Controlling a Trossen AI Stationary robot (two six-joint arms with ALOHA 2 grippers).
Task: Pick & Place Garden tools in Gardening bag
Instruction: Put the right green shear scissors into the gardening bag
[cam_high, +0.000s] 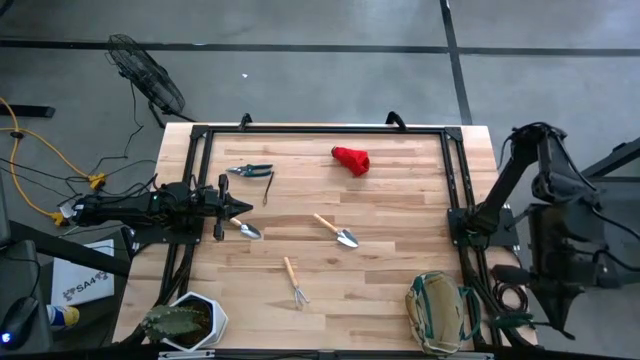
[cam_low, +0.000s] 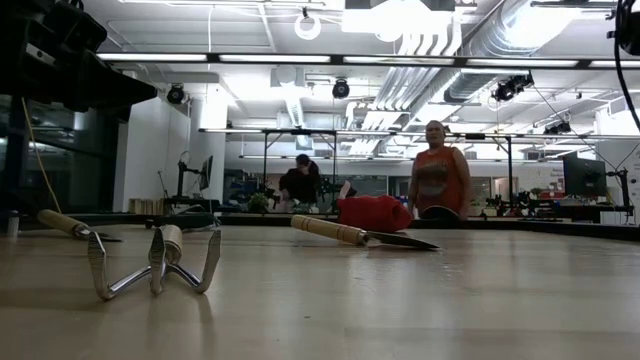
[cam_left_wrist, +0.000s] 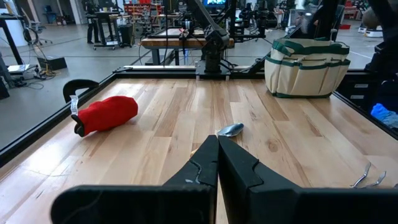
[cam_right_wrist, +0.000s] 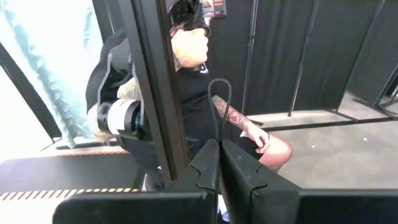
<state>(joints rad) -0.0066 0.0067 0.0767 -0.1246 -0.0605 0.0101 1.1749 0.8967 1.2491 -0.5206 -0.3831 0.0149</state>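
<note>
Tools lie scattered across a wooden table (cam_high: 400, 215), none yet in the gardening bag (cam_high: 441, 312), which stands at the near right corner. By the look of it the task is at its very start.

The left gripper (cam_high: 238, 207) hovers at the left edge, clenched on nothing, its tip just beside the blade of one trowel (cam_high: 247, 230). The right gripper (cam_right_wrist: 219, 163) is also clenched, but on a thin dark loop; its arm is folded off the right edge, its camera facing away from the table toward a seated person (cam_right_wrist: 205, 93).

Counted from above: two trowels, the second (cam_high: 337, 232) near the middle; one pronged rake (cam_high: 294, 280) toward the near edge; one pair of pruning shears (cam_high: 250, 171) near the far left; one red lump (cam_high: 351, 159) by the far edge; one bag. One potted plant (cam_high: 185, 322) sits at the near left corner, not part of the job.

The likely next move is for the left gripper to spread its fingers, drop over the nearest trowel's handle and close on it.
</note>
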